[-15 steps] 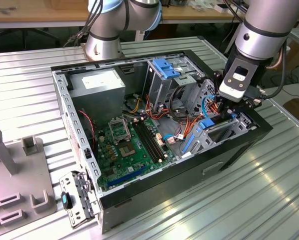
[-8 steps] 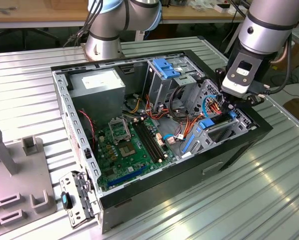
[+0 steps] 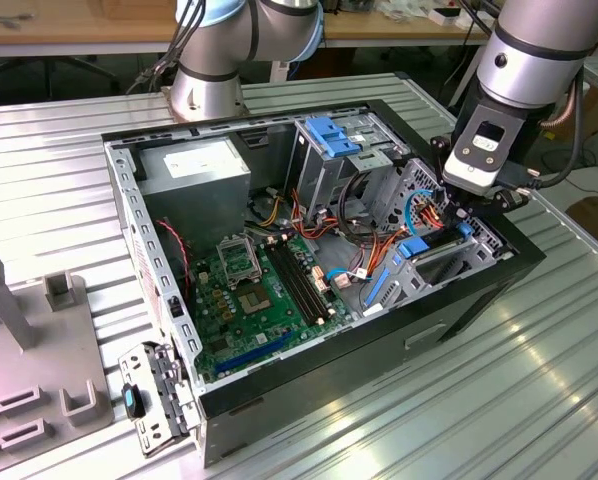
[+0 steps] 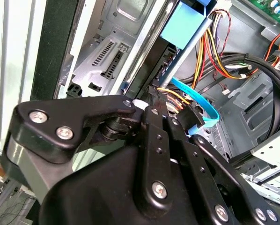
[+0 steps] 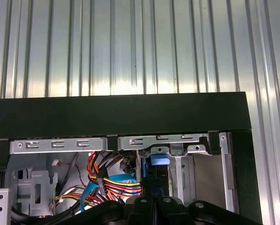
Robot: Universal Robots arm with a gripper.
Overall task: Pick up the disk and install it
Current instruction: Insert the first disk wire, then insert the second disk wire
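Observation:
The disk (image 3: pixel 439 246), a dark slab in a bright blue carrier, sits on edge in the drive bay at the end of the open computer case (image 3: pixel 459 310) on the exterior view's right. My gripper (image 3: pixel 467 210) reaches down into the case right over it. In the second wrist view the black fingers (image 4: pixel 151 110) close together on the dark edge of the disk, whose blue carrier (image 4: pixel 186 29) runs away into the bay. In the first wrist view the gripper (image 5: pixel 154 202) is shut below the blue carrier (image 5: pixel 158 160), just inside the black case wall (image 5: pixel 116 112).
Coloured cables (image 4: pixel 210 51) and a blue flat cable (image 4: pixel 196 96) crowd the bay beside the disk. A grey drive cage with a fixed blue bracket (image 3: pixel 331 135) stands mid-case, by the motherboard (image 3: pixel 259 290). A grey fixture (image 3: pixel 29 350) and a loose metal part (image 3: pixel 154 390) lie on the ribbed table.

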